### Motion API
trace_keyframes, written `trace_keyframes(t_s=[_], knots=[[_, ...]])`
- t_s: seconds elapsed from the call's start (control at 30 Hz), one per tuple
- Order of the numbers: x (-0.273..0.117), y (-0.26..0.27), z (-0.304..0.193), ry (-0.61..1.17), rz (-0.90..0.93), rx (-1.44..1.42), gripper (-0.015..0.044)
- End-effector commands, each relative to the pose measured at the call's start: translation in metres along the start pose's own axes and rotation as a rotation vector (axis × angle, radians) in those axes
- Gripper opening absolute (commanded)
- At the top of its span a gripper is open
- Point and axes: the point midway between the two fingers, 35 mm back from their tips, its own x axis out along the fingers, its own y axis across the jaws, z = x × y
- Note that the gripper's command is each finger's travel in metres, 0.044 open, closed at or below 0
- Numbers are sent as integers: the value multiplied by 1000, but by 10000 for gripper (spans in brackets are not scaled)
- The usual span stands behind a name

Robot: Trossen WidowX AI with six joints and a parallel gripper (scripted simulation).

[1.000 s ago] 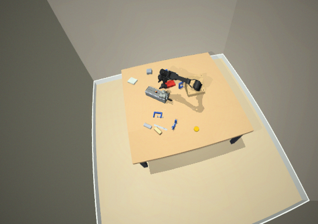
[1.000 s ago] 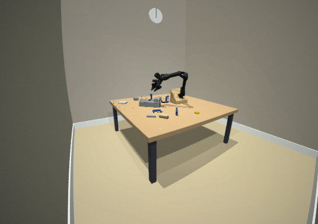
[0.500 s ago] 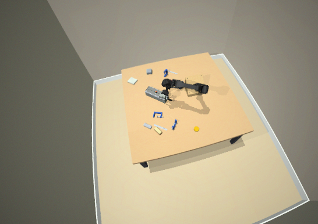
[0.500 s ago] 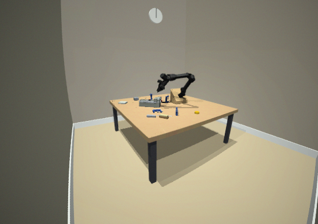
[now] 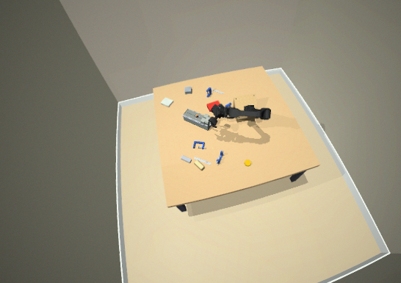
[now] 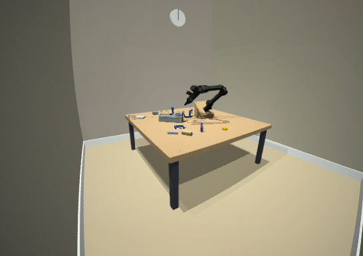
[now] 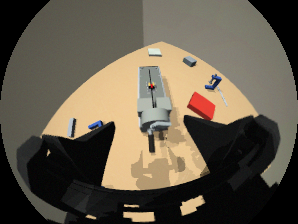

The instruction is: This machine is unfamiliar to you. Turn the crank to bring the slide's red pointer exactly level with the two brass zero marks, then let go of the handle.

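Observation:
The grey machine [image 5: 192, 118] [image 6: 167, 118] [image 7: 144, 90] stands on the table, its long slotted slide pointing away from me in the wrist view. The red pointer [image 7: 152, 86] sits in the slot, with small brass marks close beside it; whether they are exactly level is too small to tell. The crank with its dark handle [image 7: 152, 144] is at the machine's near end, the handle pointing toward me. My gripper [image 5: 213, 122] [image 6: 186, 104] [image 7: 149, 121] is open and empty. It hangs above the crank end, the handle showing between the spread fingers without contact. In the top view the gripper hides the handle.
A red block [image 5: 213, 105] [image 7: 201, 105] lies right of the machine in the wrist view. A blue clamp [image 5: 199, 143] [image 7: 95, 125] lies to its left. A grey block [image 5: 188, 90] [image 7: 189, 61] and a pale pad [image 5: 167, 102] [image 7: 154, 52] lie farther off. A yellow disc [image 5: 247, 162] [image 6: 225, 128] is near the front.

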Motion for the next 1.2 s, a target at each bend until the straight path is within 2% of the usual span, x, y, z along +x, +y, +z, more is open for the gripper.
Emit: trace_keyframes(t_s=[0.0,0.67,1.17], knots=[[0,-5,-4,1,-20,18,440],[67,-4,-71,3,-16,19,440],[80,-3,-84,4,-16,20,440]])
